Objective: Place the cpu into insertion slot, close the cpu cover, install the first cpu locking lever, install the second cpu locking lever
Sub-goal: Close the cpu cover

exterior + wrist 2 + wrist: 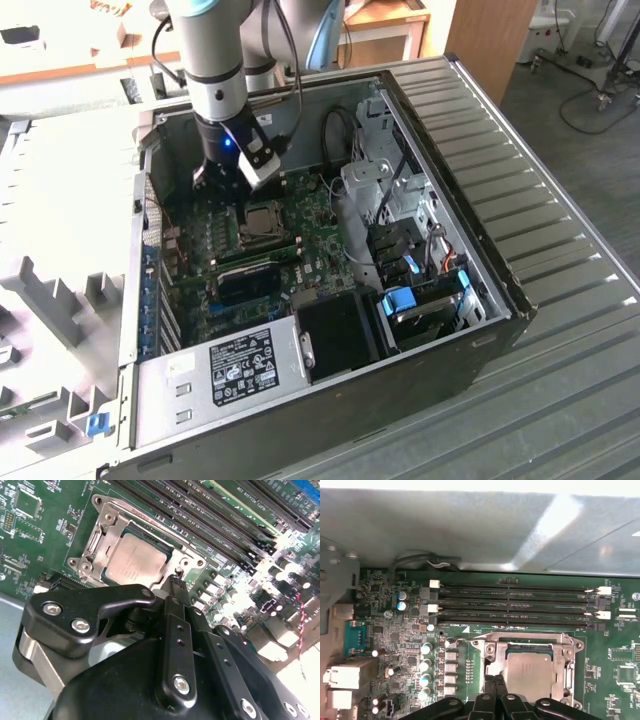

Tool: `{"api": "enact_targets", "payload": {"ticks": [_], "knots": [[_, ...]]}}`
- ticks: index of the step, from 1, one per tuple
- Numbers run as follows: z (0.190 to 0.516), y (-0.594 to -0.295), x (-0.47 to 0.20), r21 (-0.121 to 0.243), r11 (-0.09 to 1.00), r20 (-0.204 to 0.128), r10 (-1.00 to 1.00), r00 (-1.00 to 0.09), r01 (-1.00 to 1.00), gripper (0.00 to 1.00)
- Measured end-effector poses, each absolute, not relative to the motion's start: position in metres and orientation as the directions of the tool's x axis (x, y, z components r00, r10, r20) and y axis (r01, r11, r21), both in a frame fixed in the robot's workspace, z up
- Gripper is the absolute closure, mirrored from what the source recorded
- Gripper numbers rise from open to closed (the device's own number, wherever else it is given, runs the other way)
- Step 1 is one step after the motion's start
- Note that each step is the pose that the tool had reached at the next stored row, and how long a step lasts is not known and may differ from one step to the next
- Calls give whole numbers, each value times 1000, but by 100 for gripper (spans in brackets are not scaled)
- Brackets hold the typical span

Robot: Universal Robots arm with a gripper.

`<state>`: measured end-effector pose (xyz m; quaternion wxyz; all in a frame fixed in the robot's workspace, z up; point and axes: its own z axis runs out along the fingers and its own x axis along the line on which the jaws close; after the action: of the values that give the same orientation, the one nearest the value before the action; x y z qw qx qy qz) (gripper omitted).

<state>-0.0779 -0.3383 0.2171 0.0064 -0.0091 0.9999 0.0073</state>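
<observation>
Within silver-rimmed insertion slot (pixel 97 542): flat square cpu (pixel 135 562), dull metal top.

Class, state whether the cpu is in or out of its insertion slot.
In: the cpu lies flat within the insertion slot, inside its silvery rim.

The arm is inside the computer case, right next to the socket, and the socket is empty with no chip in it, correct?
No. The insertion slot is not empty: the cpu sits in it, framed by the cpu cover, as both wrist views show. The gripper is beside it.
</observation>
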Motion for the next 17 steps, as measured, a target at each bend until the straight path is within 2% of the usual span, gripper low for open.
{"api": "enact_targets", "payload": {"ticks": [17], "knots": [[217,-338,-54,15,1000,-13,-18,-1000,-18,89]]}}
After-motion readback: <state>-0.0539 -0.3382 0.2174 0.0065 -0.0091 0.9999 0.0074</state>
